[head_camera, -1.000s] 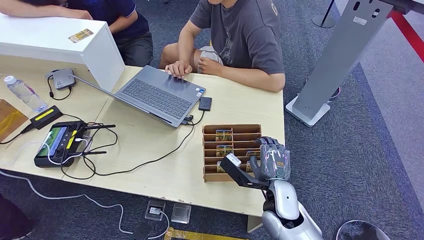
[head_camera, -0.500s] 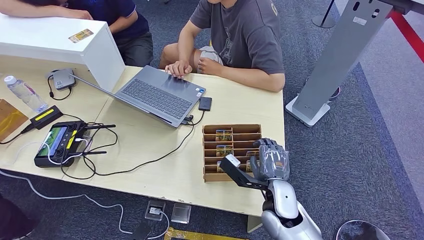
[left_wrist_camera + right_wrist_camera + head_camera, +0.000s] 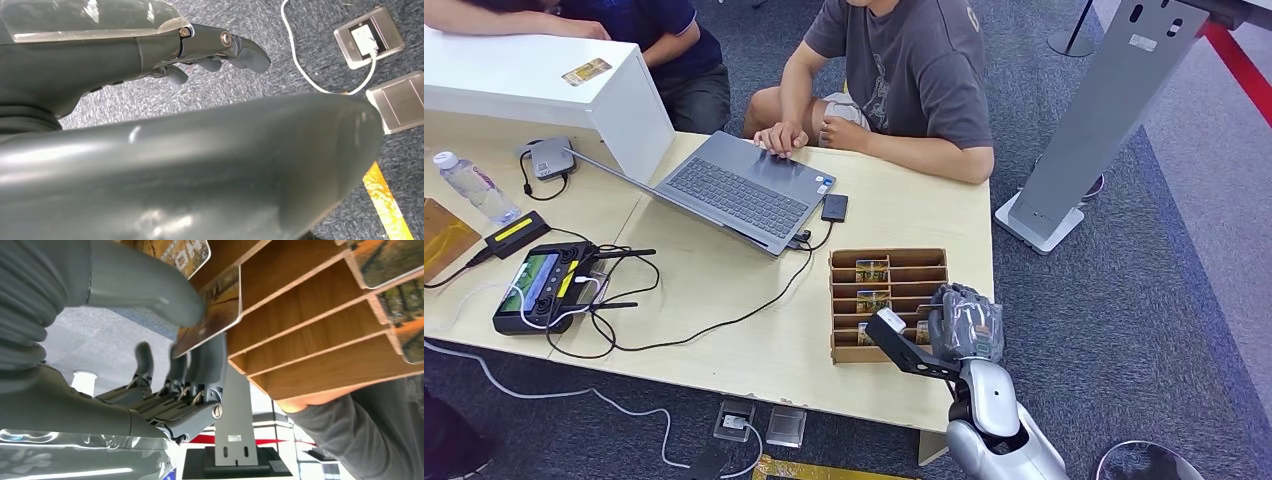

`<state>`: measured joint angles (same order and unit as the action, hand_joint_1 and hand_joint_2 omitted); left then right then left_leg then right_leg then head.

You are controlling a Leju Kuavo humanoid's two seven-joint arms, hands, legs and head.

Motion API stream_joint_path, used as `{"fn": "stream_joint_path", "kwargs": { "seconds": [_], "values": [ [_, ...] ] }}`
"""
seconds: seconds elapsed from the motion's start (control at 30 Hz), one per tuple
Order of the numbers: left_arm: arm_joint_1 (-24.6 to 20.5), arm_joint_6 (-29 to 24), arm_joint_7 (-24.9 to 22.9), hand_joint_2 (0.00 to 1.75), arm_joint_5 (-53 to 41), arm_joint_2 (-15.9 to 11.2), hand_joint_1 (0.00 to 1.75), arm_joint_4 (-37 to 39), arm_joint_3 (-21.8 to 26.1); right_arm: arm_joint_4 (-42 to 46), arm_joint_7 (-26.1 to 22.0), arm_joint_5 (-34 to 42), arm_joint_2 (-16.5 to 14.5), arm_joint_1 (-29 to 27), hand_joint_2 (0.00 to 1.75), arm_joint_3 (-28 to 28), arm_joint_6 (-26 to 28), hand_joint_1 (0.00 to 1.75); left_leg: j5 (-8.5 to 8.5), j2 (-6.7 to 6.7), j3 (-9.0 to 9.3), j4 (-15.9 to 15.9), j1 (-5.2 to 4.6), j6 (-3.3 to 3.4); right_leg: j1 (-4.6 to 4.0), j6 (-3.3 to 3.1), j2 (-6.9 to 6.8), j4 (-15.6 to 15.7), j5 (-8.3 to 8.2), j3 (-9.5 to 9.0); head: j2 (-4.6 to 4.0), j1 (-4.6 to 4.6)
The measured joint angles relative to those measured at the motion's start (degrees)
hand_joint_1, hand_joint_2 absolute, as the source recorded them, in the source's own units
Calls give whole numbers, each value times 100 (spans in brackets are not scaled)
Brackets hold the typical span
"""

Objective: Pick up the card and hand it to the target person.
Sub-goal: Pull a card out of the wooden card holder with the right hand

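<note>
- Grasping step in hand: our right hand (image 3: 965, 325) sits at the right end of the wooden card rack (image 3: 887, 258) on the table (image 3: 754, 350), fingers outside the slots, around a card that sticks out there.
- In the right wrist view the thumb (image 3: 145, 287) presses one face of a card (image 3: 212, 317) and the fingers (image 3: 205, 362) back the other face, so we read it as pinched. The card is partly in its slot, not lifted out.
- The head view hides the contact behind the hand, so how firm the pinch is we can't really say.
- Other cards (image 3: 871, 270) stand in the far slots, untouched.
- Left hand (image 3: 220, 47) hangs over the carpet, fingers loosely curled, holding nothing; whether to call it clenched or released we cannot tell.
- Next move, our judgement: draw the card straight up along the slot dividers so it doesn't catch on the wood, then carry it across.
- Likely target is the person in the grey shirt (image 3: 914, 70) seated at the far side by the laptop (image 3: 739, 195); handover not yet begun.
- Risk: the thin card slipping from the pinch on the lift.
</note>
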<state>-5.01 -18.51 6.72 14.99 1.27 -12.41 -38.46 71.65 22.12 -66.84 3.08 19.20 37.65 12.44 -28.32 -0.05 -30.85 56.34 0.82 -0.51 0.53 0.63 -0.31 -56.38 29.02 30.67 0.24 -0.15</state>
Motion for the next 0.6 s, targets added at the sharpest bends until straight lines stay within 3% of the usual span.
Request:
{"fn": "stream_joint_path", "kwargs": {
  "seconds": [0.6],
  "values": [
    [-3,-2,1,0,107,-1,0,-29,-132,20,-16,14,0,3,175,-2,9,130,0,0,1,0,0,0,0,0,0,0,0,-1,0,0]
  ]
}}
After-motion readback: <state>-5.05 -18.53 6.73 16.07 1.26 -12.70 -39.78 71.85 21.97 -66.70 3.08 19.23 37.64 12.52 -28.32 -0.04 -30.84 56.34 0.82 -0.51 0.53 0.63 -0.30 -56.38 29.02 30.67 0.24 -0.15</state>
